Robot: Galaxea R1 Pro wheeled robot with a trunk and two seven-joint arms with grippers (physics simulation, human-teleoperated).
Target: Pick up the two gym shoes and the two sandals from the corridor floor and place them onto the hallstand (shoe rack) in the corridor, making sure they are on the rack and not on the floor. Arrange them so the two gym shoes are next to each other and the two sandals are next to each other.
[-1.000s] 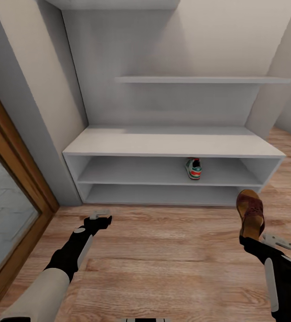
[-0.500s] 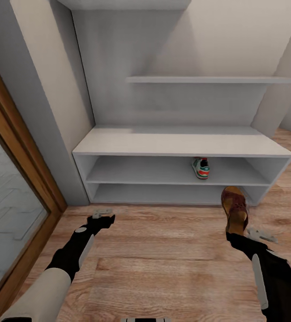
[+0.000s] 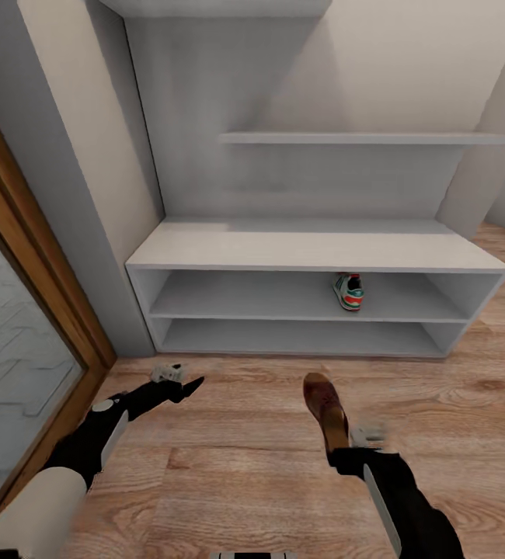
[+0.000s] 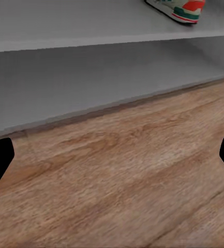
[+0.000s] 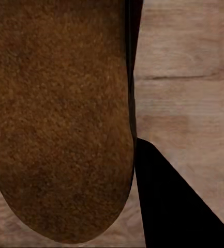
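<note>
Brown sandal (image 3: 326, 405) clamped in my right pincer (image 3: 346, 442) has swung inward over the corridor floor (image 3: 245, 466), short of the hallstand (image 3: 315, 252) holding one gym shoe (image 3: 349, 291). Left wrist: left pincer (image 4: 112, 155) released, idle. Right wrist: sole (image 5: 60, 119) close, so shelving comes next

Even, soft, bright light; faint shadows under the hallstand (image 3: 315, 252) shelves. Straight lines stay straight at the head view's edges. The sandal (image 5: 60, 119) sole looks sharp close up.
</note>
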